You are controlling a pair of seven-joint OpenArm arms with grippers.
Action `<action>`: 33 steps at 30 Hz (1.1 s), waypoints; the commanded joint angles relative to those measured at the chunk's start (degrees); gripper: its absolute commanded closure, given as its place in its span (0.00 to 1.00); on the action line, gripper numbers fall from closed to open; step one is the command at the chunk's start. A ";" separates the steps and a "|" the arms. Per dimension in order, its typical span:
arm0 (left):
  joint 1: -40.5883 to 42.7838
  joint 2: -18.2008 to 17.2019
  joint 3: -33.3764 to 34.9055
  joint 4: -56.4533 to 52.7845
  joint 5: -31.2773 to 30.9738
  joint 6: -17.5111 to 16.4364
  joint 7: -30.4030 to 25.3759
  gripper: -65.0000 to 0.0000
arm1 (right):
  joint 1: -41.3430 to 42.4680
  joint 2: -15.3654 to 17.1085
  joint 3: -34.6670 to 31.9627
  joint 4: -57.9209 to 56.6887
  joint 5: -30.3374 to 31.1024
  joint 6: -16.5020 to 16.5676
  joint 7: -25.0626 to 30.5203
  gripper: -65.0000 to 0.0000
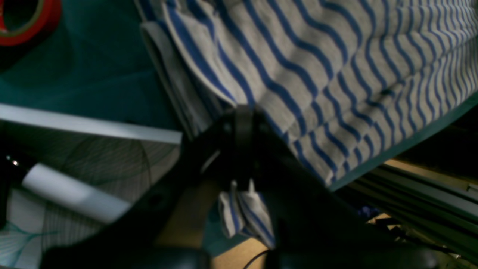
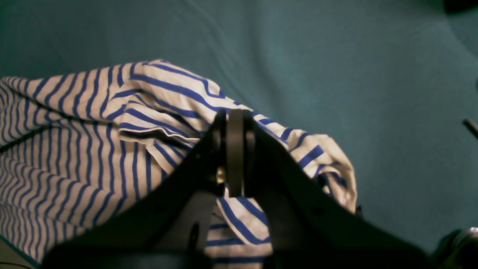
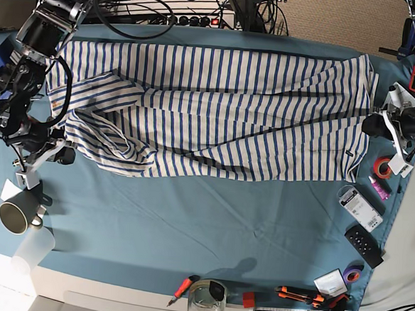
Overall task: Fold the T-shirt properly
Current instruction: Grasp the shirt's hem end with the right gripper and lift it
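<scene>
Left wrist view: your left gripper [image 1: 242, 112] has its jaws together, pinching the T-shirt [image 1: 291, 48] mid-frame; loose folds run to upper right.

Right wrist view: your right gripper [image 2: 235, 116] is also clamped on the T-shirt, near centre; cloth bunches toward lower left and lower right.

Base view: T-shirt spans the upper half. Partial fold only, I'd say: near edge sags, left end rumpled. Left for you: finish and lay the fold, square edges, remaining folds, flatten.
</scene>
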 commanded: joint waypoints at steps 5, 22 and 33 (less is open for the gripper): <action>-0.76 -1.27 -0.50 0.96 -1.07 -0.20 -0.14 1.00 | 1.22 1.07 0.04 0.96 1.03 3.87 -0.52 1.00; -0.79 -1.27 -0.50 0.96 -1.07 -0.22 -0.14 1.00 | 1.27 1.09 -37.55 0.94 -37.64 -1.18 4.76 0.67; -0.79 -1.27 -0.50 0.96 -1.05 -0.22 -0.17 1.00 | 2.34 1.53 -39.74 8.83 -56.61 -16.06 5.09 1.00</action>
